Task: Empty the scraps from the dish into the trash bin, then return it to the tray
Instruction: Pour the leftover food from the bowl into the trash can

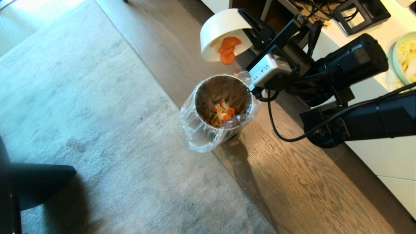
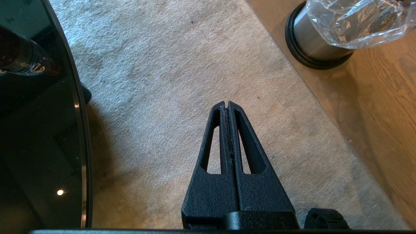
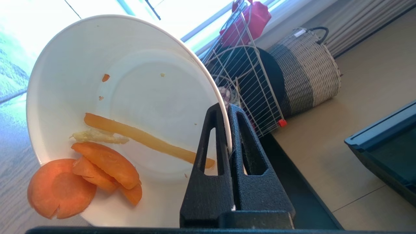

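Orange carrot slices [image 3: 97, 169] slide toward the lip of the white dish [image 3: 120, 97], which my right gripper [image 3: 229, 109] pinches by its rim, fingers closed tight on the wall. I hold the dish tipped steeply above the metal trash bin [image 1: 221, 107], standing on the wood floor [image 1: 292, 182] with scraps already inside its plastic liner [image 1: 198, 133]. My left gripper [image 2: 227, 104] hangs shut and empty over the grey carpet [image 2: 169, 65].
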Tool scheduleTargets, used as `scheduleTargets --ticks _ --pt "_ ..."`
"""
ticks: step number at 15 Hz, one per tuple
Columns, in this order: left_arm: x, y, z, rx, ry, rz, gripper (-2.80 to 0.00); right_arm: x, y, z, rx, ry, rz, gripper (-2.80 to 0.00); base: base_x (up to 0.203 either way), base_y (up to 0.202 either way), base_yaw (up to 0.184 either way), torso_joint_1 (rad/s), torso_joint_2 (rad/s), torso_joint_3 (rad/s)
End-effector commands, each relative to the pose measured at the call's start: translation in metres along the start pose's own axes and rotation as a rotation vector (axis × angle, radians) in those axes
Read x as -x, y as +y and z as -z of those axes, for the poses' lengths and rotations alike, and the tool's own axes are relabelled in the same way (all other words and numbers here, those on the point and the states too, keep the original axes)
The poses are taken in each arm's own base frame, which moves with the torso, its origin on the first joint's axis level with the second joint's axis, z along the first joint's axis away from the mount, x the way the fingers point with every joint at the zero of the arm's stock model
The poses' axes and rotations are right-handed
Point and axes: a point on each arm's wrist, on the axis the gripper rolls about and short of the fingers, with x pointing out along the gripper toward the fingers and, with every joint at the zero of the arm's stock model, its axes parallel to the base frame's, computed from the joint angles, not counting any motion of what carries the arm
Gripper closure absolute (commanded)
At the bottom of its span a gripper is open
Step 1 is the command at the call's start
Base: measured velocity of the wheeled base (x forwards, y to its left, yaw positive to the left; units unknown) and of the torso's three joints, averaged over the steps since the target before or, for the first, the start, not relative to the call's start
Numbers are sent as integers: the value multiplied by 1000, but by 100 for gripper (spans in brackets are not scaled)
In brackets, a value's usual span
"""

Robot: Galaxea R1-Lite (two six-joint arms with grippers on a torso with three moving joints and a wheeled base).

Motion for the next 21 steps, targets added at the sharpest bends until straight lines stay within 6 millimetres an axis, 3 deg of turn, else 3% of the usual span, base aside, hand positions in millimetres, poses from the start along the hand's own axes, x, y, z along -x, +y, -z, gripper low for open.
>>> scheduleTargets --ticks 1,3,7,21 --pt "0 0 0 1 -1 0 0 -2 -18 -12 24 -32 54 0 0 0 0 0 0 0" --pt "0 0 0 1 -1 0 0 -4 -24 -23 19 -83 57 0 0 0 0 0 0 0" --pt "0 0 0 1 -1 0 0 10 -28 -33 7 -85 6 0 0 0 0 0 0 0" --pt "0 0 0 1 -1 0 0 14 -28 -35 -2 -88 -10 0 0 0 0 0 0 0"
